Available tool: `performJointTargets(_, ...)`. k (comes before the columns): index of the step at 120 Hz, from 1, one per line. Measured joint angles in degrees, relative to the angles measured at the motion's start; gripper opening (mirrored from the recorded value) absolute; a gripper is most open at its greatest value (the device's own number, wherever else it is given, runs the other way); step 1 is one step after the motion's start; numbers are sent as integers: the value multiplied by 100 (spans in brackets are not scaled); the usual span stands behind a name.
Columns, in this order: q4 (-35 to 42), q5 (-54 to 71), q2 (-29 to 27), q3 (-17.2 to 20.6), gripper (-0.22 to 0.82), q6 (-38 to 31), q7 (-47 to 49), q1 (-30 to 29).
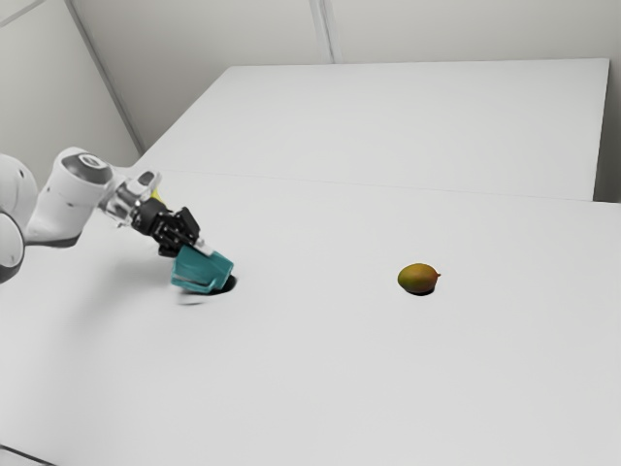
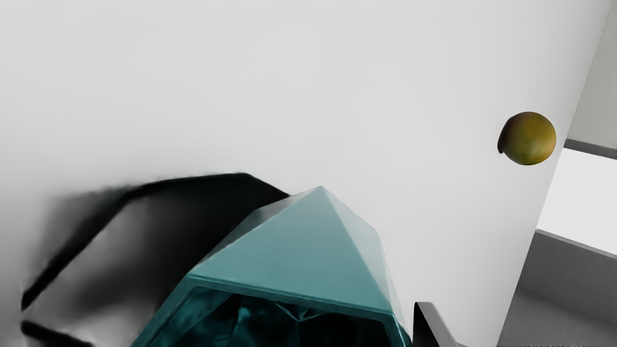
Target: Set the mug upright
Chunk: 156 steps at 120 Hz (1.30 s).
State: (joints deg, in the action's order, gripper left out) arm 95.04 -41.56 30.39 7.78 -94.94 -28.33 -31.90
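The teal faceted mug (image 1: 202,270) is tilted over in the exterior view, at the black gripper's (image 1: 201,247) front end, with dark shadow under and beside it. In the wrist view the mug (image 2: 294,265) has its open mouth toward my hand and its outer wall pointing away; part of the gripper (image 2: 430,325) shows close beside the rim. The mug hides the rest of the gripper there, so a hold on it cannot be made out. Whether the mug touches the table is unclear.
A green-brown mango (image 1: 418,279) lies on the white table (image 1: 320,379), well apart from the mug toward the exterior view's right. In the wrist view the mango (image 2: 529,138) appears beyond the mug, near the table's edge. White walls stand behind.
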Motion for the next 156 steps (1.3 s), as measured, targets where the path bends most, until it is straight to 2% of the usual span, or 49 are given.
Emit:
performJointTargets(25, -10, -14, -31, 13, -14, 3, -1, 9)
performJointTargets(34, 2, 22, -239, -14, -14, 6, 3, 126)
performJointTargets(41, 96, 189, -636, -168, -15, -30, 6, 506)
performJointTargets(55, 787, 1113, -1629, -340, -14, -490, 11, 1440)
performJointTargets(68, 1236, 2307, -2063, -743, -14, -1044, 88, 2526)
performJointTargets(86, 2033, 4032, -2617, -837, -16, -1712, 487, 3388)
performJointTargets(109, 2238, 4874, -2526, -829, -17, -2328, 1110, 3841)
performJointTargets(156, 2190, 5051, -1997, -834, -18, -2983, 2145, 4109)
